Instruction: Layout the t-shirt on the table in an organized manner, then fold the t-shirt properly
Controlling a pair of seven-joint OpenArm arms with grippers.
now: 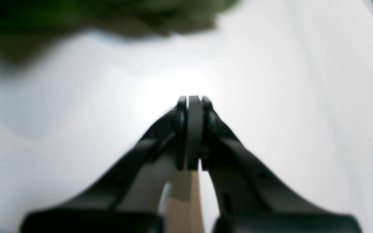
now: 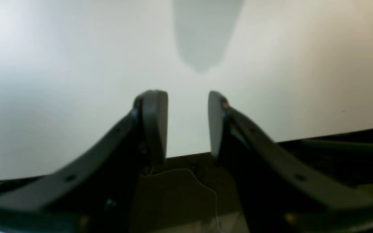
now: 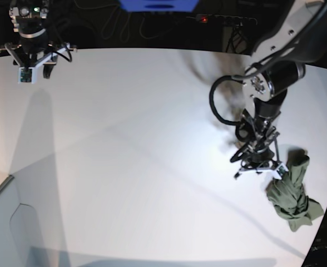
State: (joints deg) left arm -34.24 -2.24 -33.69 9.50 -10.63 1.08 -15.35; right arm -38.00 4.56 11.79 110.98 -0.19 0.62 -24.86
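Nothing of the layout looks done yet: no part of the shirt is spread, and all the folding is left. Broad, matte and white, the table (image 3: 124, 167) has a curved edge. Near its edge, on the base view's right, the olive shirt (image 3: 292, 192) lies bunched in a soft twisted heap. Just beside it, the left claw (image 1: 193, 100) is closed on nothing. Far off, the right claw (image 2: 186, 103) stands parted and empty.

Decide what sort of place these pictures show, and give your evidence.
Probably a robotics lab: two arms work over a large white table, cables and a power strip sit behind it, and a bunched t-shirt is the only item.
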